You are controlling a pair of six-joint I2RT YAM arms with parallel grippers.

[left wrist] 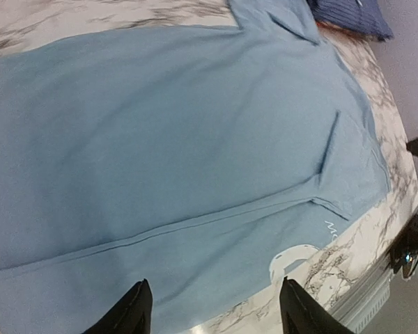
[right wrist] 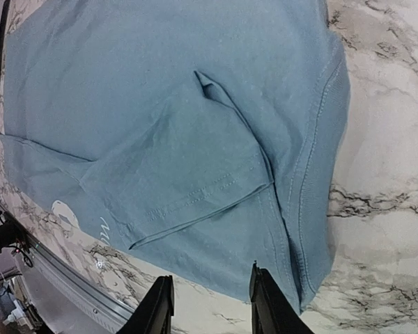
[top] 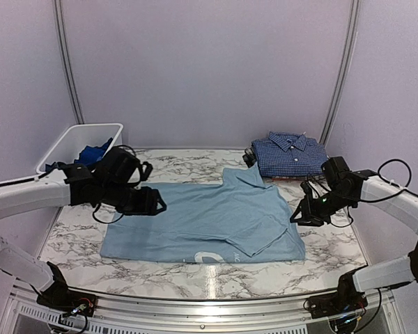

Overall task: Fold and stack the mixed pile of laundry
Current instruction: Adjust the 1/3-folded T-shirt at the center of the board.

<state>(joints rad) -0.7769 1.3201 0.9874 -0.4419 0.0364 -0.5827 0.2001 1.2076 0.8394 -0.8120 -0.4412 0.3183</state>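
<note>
Two sets of fingers stand apart over my work. The left gripper (left wrist: 212, 306) is spread wide with nothing between its fingers. The right gripper (right wrist: 209, 303) is parted more narrowly and is just as empty.

Both hover close over the light blue cotton T-shirt (top: 202, 219), which lies flat in the middle of the white marble-patterned table (top: 76, 236). Its long axis runs left to right. My left gripper sits over the shirt's left end, towards the far edge, and my right gripper sits at the right end, just beside a sleeve flap already turned in over the body.

So each arm is nearest its own short end. I judge the next fold to run along that long axis, one end carried towards the other.

The folded navy small-check button shirt (top: 290, 154) waits at the far right, nearer my right arm. The solid royal blue garment (top: 94, 152) lies in the white rectangular plastic bin (top: 63, 146) at the far left.
</note>
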